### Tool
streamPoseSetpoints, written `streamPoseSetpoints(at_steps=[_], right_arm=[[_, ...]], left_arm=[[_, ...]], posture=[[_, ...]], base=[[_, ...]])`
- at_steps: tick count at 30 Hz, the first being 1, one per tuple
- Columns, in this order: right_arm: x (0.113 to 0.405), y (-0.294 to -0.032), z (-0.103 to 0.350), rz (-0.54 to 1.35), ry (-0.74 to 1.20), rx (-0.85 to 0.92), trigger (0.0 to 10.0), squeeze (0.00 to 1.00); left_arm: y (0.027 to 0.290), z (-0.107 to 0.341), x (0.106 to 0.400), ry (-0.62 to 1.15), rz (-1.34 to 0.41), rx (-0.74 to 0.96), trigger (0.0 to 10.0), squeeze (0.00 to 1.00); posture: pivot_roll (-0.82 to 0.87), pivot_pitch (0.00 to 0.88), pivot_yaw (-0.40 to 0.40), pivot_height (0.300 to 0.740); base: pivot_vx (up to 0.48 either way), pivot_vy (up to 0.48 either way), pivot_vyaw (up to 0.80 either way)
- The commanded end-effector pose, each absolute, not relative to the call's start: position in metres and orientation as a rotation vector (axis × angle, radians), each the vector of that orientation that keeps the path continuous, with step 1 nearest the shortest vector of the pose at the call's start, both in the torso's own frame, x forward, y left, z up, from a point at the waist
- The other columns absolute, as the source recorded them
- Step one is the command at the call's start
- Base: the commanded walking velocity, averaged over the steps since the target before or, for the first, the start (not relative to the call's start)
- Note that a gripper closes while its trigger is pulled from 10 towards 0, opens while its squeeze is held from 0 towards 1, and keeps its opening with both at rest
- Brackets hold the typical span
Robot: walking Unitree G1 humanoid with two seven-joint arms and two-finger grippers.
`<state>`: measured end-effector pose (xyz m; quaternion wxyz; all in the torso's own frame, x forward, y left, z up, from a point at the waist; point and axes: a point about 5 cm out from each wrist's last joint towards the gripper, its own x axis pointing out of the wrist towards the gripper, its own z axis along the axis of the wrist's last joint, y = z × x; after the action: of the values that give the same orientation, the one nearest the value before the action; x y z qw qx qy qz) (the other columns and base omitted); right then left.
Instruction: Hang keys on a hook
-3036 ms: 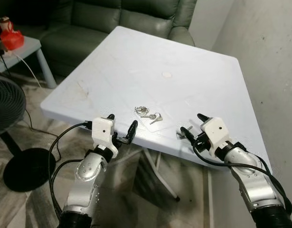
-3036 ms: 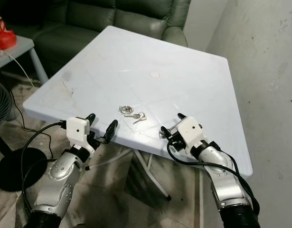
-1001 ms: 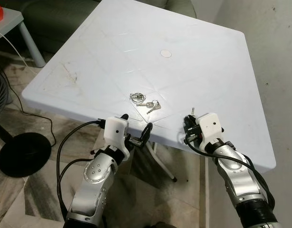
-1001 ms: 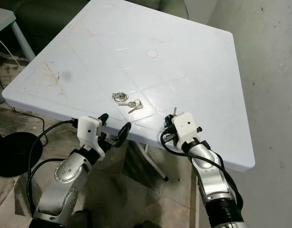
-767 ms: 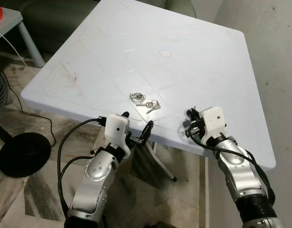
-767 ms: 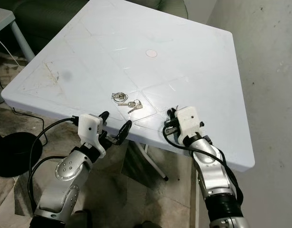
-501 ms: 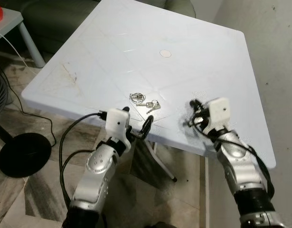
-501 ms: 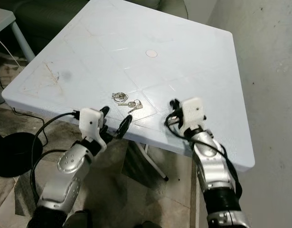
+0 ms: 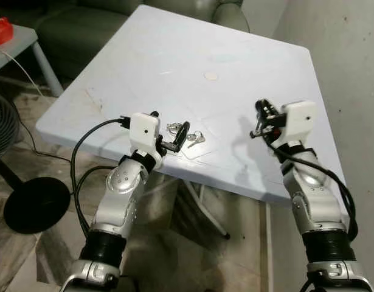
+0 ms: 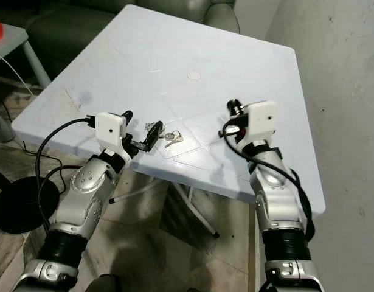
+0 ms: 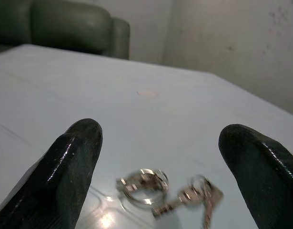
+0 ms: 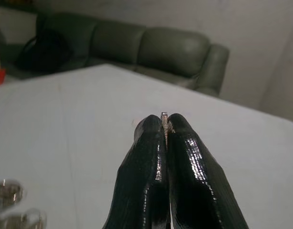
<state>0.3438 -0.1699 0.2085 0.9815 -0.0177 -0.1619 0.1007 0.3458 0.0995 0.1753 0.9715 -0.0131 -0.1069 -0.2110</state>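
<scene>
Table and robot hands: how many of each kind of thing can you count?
Grippers: 2, the left gripper and the right gripper
Bunch of keys: 1
White table: 1
Thin metal piece: 1
Total: 5

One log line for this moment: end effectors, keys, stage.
left end effector: open, higher than keys on table | right end effector: shut on thin metal piece, above table | stage: keys not grasped

White square table [image 9: 235, 79] standing close against a rough grey wall [image 9: 351, 67] on the right. Dark green sofa [image 9: 83, 30] sitting behind the far edge. Small pale side table [image 9: 19, 48] at far left — a red object [image 9: 1, 30] resting on it. Black fan base [image 9: 34, 204] and cables lying on the mottled floor [image 9: 193, 249]. Soft light reflecting off the tabletop.
</scene>
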Motion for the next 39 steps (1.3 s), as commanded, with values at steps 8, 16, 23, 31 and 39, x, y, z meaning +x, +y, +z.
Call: streamPoseSetpoints(at_steps=[8, 16, 23, 31, 39], right_arm=[[0.341, -0.174, 0.225, 0.174, -0.37, 0.004, 10.0, 0.0], [0.339, -0.175, 0.229, 0.189, -0.368, 0.015, 10.0, 0.0], [0.333, -0.174, 0.23, 0.232, -0.405, -0.018, 10.0, 0.0], [0.327, -0.177, 0.214, 0.209, -0.384, -0.001, 10.0, 0.0], [0.316, -0.181, 0.182, 0.116, -0.309, 0.049, 10.0, 0.0]], left_arm=[[0.098, 0.18, 0.354, -0.247, -0.418, -0.025, 10.0, 0.0], [0.098, 0.18, 0.357, -0.263, -0.415, -0.029, 10.0, 0.0], [0.104, 0.18, 0.357, -0.283, -0.388, -0.041, 10.0, 0.0], [0.122, 0.172, 0.356, -0.266, -0.316, -0.099, 10.0, 0.0], [0.145, 0.155, 0.349, -0.227, -0.231, -0.163, 10.0, 0.0]], posture=[[0.0, 0.0, -0.103, 0.711], [0.0, 0.0, -0.112, 0.711], [0.01, 0.006, -0.121, 0.711], [0.01, 0.019, -0.123, 0.711], [0.01, 0.032, -0.1, 0.711]], base=[[0.0, 0.0, 0.0], [0.0, 0.0, 0.0], [0.0, 0.0, 0.0], [0.0, 0.0, 0.0], [0.0, 0.0, 0.0]])
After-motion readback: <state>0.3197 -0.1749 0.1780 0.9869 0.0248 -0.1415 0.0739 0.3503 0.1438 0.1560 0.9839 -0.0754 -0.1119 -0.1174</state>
